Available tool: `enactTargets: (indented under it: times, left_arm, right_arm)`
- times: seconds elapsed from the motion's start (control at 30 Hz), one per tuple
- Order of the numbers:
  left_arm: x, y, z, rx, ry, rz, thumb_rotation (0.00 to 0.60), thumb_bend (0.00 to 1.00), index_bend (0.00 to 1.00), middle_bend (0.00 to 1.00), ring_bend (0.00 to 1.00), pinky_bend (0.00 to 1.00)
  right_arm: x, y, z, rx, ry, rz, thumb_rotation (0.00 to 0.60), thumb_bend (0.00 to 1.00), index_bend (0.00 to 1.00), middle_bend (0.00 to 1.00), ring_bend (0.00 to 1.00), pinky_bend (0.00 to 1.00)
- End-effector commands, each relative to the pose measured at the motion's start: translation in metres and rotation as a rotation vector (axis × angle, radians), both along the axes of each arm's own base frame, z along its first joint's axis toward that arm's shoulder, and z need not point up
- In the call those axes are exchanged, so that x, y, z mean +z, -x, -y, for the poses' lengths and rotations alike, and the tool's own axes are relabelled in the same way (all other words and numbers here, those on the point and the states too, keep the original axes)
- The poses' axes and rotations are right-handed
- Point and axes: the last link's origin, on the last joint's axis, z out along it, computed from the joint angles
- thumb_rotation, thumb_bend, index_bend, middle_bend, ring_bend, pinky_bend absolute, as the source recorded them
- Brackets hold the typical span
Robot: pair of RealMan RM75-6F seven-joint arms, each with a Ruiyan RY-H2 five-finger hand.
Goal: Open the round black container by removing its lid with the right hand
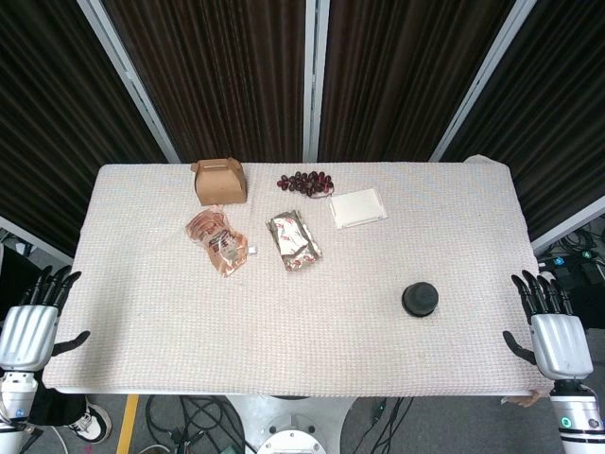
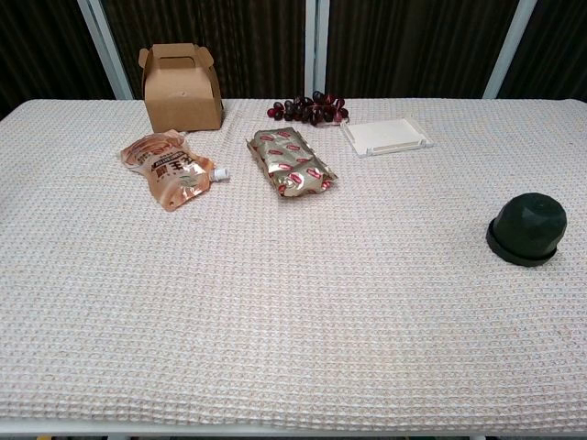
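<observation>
The round black container (image 1: 420,299) stands on the right part of the table with its domed lid on; the chest view has it (image 2: 527,228) near the right edge. My right hand (image 1: 550,329) hangs off the table's right side, fingers spread, holding nothing, well to the right of the container. Off the left side, my left hand (image 1: 32,320) is likewise open with fingers apart. Neither hand appears in the chest view.
A brown cardboard box (image 1: 219,181), dark grapes (image 1: 304,182) and a white flat tray (image 1: 358,207) sit along the far side. An orange spout pouch (image 1: 219,240) and a shiny snack packet (image 1: 293,239) lie mid-table. The table (image 1: 284,322) wears a pale woven cloth.
</observation>
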Motion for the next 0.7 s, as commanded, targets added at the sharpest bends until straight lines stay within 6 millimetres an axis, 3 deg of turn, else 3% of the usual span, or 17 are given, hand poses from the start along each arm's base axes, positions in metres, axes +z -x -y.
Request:
enactTargets:
  times: [0.03,0.37,0.7]
  left_arm:
    - [-0.001,0.001,0.0,0.004,0.003,0.003,0.6,0.02,0.11,0.07,0.0,0.23]
    - [-0.004,-0.001,-0.002,-0.005,0.018,0.014,0.6,0.02,0.11,0.07,0.0,0.23]
    - [-0.006,0.003,0.0,0.011,0.049,0.009,0.6,0.02,0.11,0.07,0.0,0.23]
  right_arm:
    - [-0.001,0.001,0.0,-0.004,-0.005,0.0,0.6,0.16,0.0,0.03,0.0,0.0]
    - [-0.008,0.001,0.003,0.0,-0.032,0.027,0.6,0.16,0.0,0.04,0.0,0.0]
    - [-0.045,0.01,0.022,-0.05,-0.14,0.195,0.6,0.16,0.0,0.08,0.0,0.0]
